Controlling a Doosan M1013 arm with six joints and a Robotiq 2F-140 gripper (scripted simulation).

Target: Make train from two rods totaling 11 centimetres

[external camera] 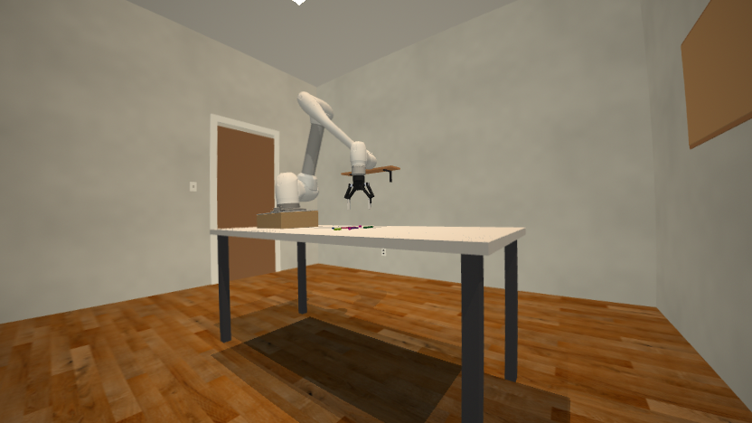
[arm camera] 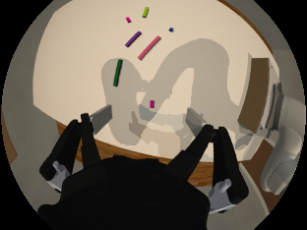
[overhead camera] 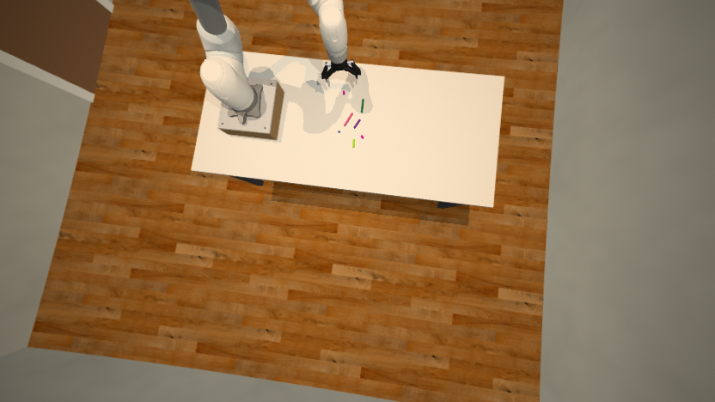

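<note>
My gripper (overhead camera: pixel 340 75) (external camera: pixel 359 205) (arm camera: pixel 148 112) is open and empty, hanging well above the table (overhead camera: pixel 449 124) (external camera: pixel 420 234) near its far edge. A short magenta rod (overhead camera: pixel 343 92) (arm camera: pixel 152 103) lies on the table just below it. Further on lie a green rod (overhead camera: pixel 362 105) (arm camera: pixel 117 72), a pink rod (overhead camera: pixel 348 119) (arm camera: pixel 149 47) and a purple rod (overhead camera: pixel 357 123) (arm camera: pixel 133 39) side by side, a tiny blue rod (overhead camera: pixel 339 131) (arm camera: pixel 171 28), a second magenta rod (overhead camera: pixel 362 136) (arm camera: pixel 129 20) and a lime rod (overhead camera: pixel 353 143) (arm camera: pixel 146 12). All rods lie apart from one another.
The arm's base stands on a tan block (overhead camera: pixel 249 119) (external camera: pixel 287 219) at the table's left end. The rods form a small cluster (external camera: pixel 352 228) around the table's middle. The table's far edge runs just behind the gripper.
</note>
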